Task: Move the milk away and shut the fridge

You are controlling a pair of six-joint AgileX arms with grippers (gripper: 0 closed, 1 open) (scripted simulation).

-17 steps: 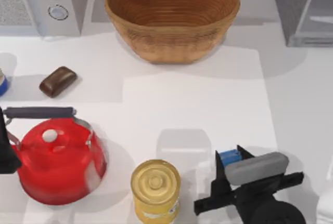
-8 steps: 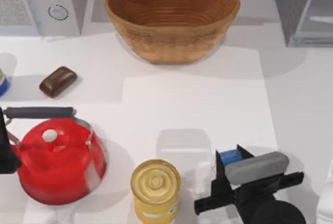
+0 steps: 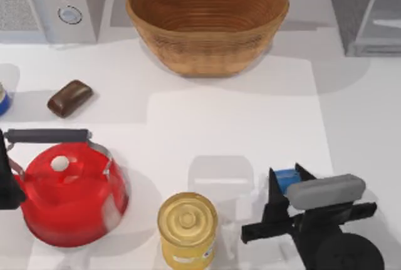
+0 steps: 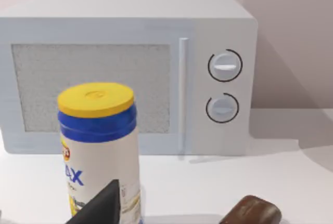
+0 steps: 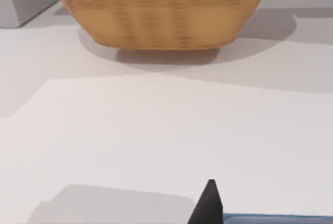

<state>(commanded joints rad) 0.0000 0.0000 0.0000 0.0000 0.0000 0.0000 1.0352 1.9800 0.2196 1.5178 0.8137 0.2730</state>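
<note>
Milk, a small white carton with a blue top [image 3: 286, 178], sits clamped in the right gripper [image 3: 287, 185] near the table's front right, apparently mid-carry; next comes setting it down, then shutting the dark-grey boxy fridge [image 3: 365, 8].

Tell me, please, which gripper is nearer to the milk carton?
Right. The right gripper sits around the milk carton near the table's front right, while the left gripper waits at the far left edge beside the red kettle.

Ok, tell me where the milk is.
Top view: the milk sits near the table's front right, in the right claw, right of the yellow can.
</note>
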